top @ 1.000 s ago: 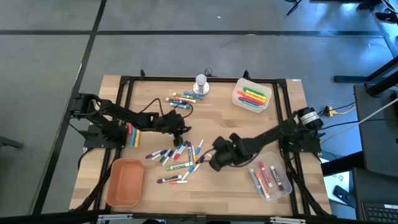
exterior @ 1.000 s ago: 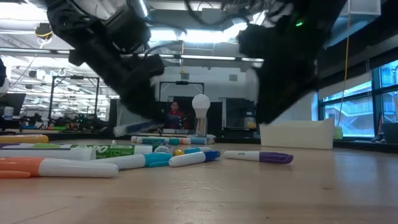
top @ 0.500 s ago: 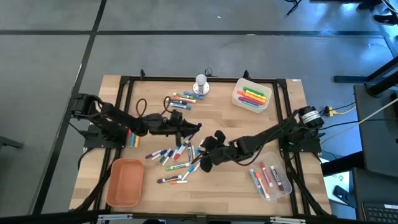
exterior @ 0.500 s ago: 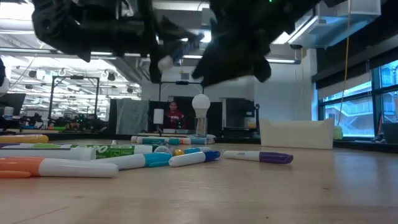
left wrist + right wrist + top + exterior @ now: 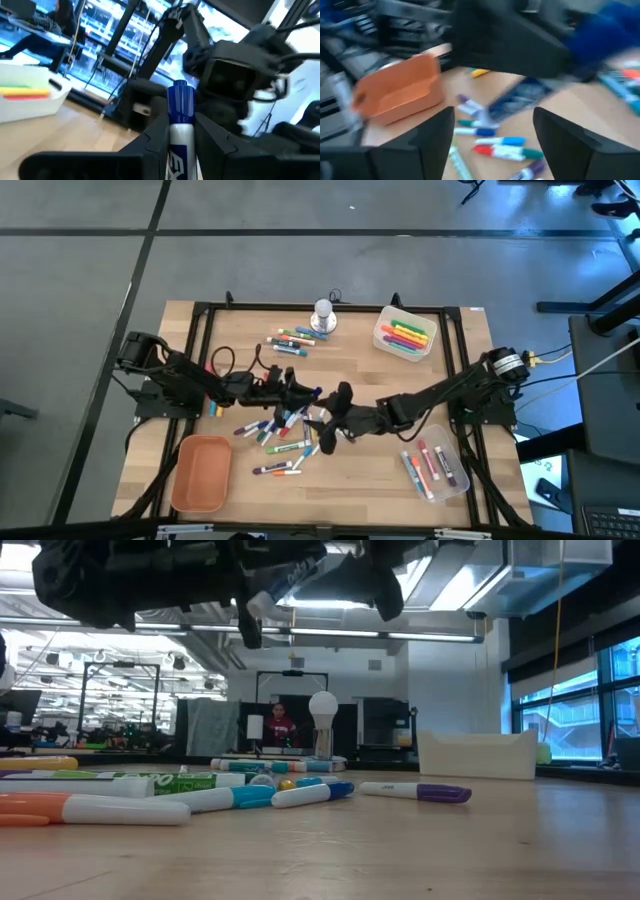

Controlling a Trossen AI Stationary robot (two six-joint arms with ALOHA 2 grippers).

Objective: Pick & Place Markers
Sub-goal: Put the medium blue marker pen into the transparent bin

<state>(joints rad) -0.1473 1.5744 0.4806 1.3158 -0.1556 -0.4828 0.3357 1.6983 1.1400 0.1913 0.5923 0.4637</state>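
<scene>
A loose pile of markers [image 5: 280,430] lies on the wooden table near its middle, and also shows in the low view [image 5: 200,795]. Above the pile's far side, my left gripper [image 5: 303,392] is shut on a white marker with a blue cap [image 5: 180,102]. My right gripper [image 5: 335,418] faces it from the table's right at close range. It stands open [image 5: 492,135] with nothing between its fingers. In the low view both grippers hang well above the table. My left gripper pinches the white barrel [image 5: 178,145] of the marker between its two fingers. The marker lies along the fingers, and its blue cap [image 5: 180,97] sticks out past their ends. The fingers reach about level from the table's left. The marker is lifted clear of the pile.
An orange bin [image 5: 202,472] stands at the near left. There is a white tray of bright markers [image 5: 405,335] at the far right and a clear tray with markers [image 5: 435,465] at the near right. More markers [image 5: 290,340] and a round white knob object [image 5: 323,315] lie near the far edge.
Both grippers have risen from the pile and tipped from pointing down to about level, ending face to face. The left one has carried the blue-capped marker up with it. The right gripper's fingers have spread open.
</scene>
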